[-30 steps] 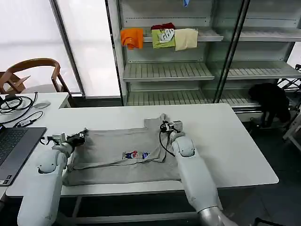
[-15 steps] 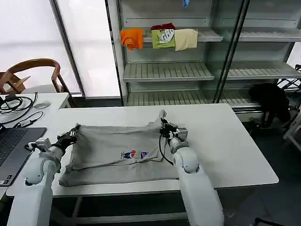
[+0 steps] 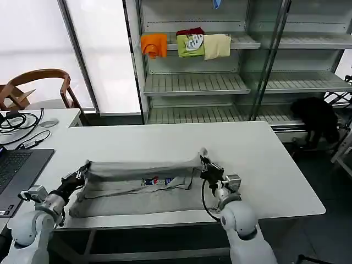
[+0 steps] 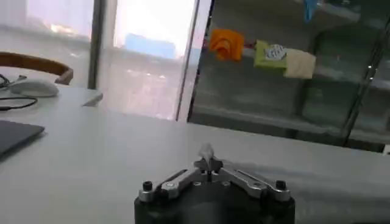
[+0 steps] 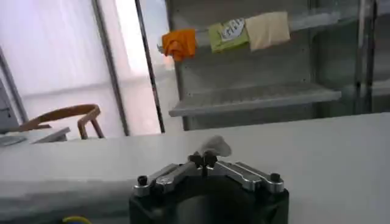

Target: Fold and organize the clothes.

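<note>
Your left gripper (image 3: 78, 174) is pinched shut on one far corner of the light grey short-sleeved cotton T-shirt (image 3: 137, 190), near the white table's (image 3: 264, 159) front-left corner; in the left wrist view the fingers (image 4: 209, 167) meet with a small tuft of grey cloth standing up between them. Your right gripper (image 3: 205, 163) is clamped the same way on the other far corner, right of the table's middle and toward its front edge; in the right wrist view a puff of grey fabric pokes out above the closed fingertips (image 5: 202, 159).

Between the two grippers the shirt's far edge is lifted off the table and pulled into a taut, nearly level band. The rest of the shirt lies flat below it along the front edge of the table, and its small multicolour chest print (image 3: 158, 181) shows just under the raised band (partly shaded by it).

An open dark laptop (image 3: 16, 168) sits at the table's left edge, apart from the shirt. Behind the table stands a metal shelf rack (image 3: 198, 82) with orange (image 3: 154, 44), green (image 3: 191, 44) and cream (image 3: 218, 45) folded cloths on an upper shelf.
</note>
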Robot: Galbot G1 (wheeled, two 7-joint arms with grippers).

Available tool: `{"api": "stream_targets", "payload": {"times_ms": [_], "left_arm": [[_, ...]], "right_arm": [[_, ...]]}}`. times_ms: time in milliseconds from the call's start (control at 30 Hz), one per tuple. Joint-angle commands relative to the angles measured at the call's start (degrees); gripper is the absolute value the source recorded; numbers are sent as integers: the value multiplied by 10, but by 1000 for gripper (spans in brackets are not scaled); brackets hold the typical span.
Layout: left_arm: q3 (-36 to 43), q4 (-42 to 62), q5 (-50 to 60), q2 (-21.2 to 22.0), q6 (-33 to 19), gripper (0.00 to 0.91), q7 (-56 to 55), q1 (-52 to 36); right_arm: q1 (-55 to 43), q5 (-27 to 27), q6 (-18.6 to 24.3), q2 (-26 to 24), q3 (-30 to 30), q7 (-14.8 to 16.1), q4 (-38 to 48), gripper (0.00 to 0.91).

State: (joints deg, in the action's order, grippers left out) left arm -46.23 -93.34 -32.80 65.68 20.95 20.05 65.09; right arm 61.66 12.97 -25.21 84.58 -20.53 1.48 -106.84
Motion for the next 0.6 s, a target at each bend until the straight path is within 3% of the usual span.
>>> {"api": "stream_targets", "payload": {"times_ms": [33,200,233,267,300,333,400,500,600], "left_arm": [[-21,-48,-16,-2,2,10,21,79],[-24,-61,17,2,5,50,23,87],[-24,-62,27,3,6,121,23,88],[-25,-63,33,3,6,181,22,89],[-26,-66,47,4,6,353,22,89],[-27,-68,60,5,6,675,21,90],[-30,-75,80,6,6,907,16,93],[-36,-93,114,12,9,907,1,102],[-40,-109,136,23,14,907,-21,118]], "right_arm": [[75,2,-7,-43,-3,-2,-61,0],[88,-11,-14,-42,0,-1,-64,30],[89,-18,-18,-40,0,1,-64,907],[93,-36,-17,-38,-1,4,-63,907],[95,-50,-16,-36,0,4,-62,907],[99,-83,-16,-33,0,4,-61,907],[105,-125,-22,-27,0,-6,-62,907],[109,-169,-40,-15,-5,-18,-63,907],[113,-174,-45,-11,-8,-24,-68,907]]}}
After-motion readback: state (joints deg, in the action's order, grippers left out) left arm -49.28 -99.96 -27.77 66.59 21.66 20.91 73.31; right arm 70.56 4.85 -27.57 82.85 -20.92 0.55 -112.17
